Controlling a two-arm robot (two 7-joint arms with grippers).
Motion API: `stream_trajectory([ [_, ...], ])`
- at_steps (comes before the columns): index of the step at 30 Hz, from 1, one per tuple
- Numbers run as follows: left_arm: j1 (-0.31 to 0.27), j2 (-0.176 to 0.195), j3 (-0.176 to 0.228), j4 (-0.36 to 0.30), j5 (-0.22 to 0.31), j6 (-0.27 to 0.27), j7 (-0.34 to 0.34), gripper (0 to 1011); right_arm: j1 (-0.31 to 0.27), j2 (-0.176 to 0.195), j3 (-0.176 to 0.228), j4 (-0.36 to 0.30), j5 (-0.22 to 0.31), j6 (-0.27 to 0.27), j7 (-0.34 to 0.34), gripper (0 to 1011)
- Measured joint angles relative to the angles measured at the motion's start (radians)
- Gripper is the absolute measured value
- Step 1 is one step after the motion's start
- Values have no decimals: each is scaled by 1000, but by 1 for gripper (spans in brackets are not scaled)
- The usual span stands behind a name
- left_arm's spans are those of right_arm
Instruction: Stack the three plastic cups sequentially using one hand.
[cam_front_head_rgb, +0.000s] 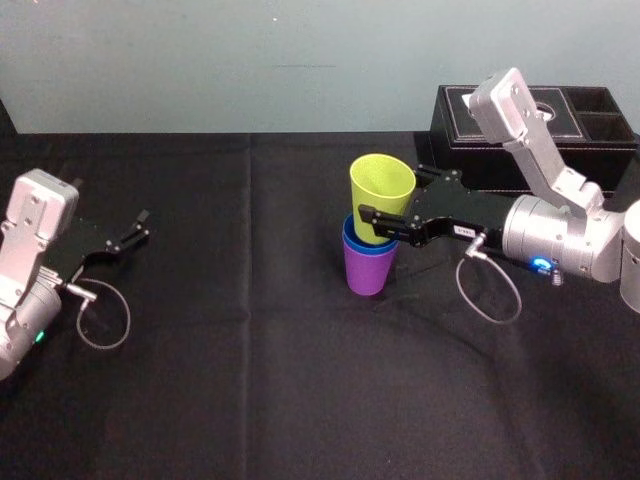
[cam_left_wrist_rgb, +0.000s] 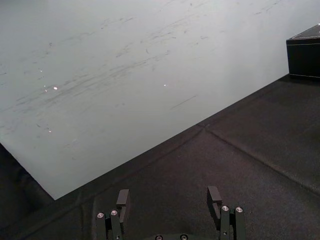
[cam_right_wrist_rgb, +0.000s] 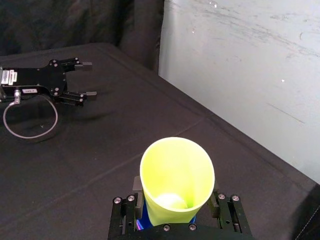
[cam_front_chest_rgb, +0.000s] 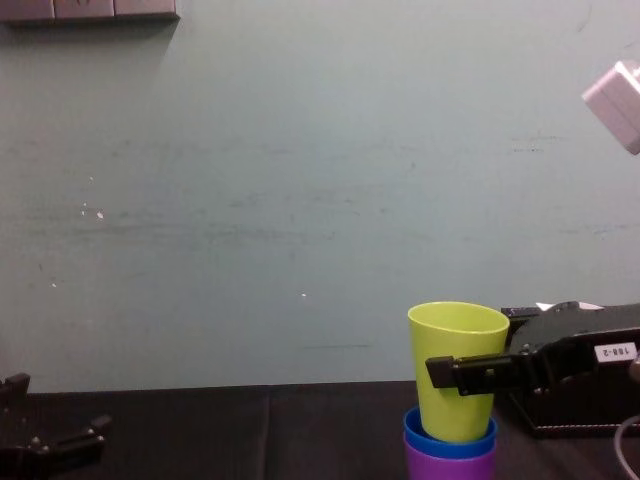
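Three cups are now in one column near the middle of the bench (cam_front_head_rgb: 250, 380). The purple cup (cam_front_head_rgb: 368, 275) stands at the bottom and the blue cup (cam_front_head_rgb: 368, 247) is nested in it, showing little more than its rim. The yellow-green cup (cam_front_head_rgb: 381, 185) has its base inside the blue one. My right tool (cam_front_head_rgb: 388, 200) is clamped across the yellow-green cup's wall, a finger on each side. The left tool (cam_front_head_rgb: 138, 228) is parked low at the far left with its fingers apart.

From the chest view the top cup stands much prouder than the blue one does, so I judge it only partly seated. I'd keep it upright over the stack and press straight down until it stops. Then I'd spread the fingers gently and back out sideways, so nothing drags the stack over toward the black box (cam_front_head_rgb: 560, 130).
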Motion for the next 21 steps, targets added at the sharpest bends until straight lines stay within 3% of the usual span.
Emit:
stream_trajectory([
  [21, 0, 0, 0, 0, 0, 0, 0, 1011, 10, -11, -13, 34, -9, -12, 15, 734],
])
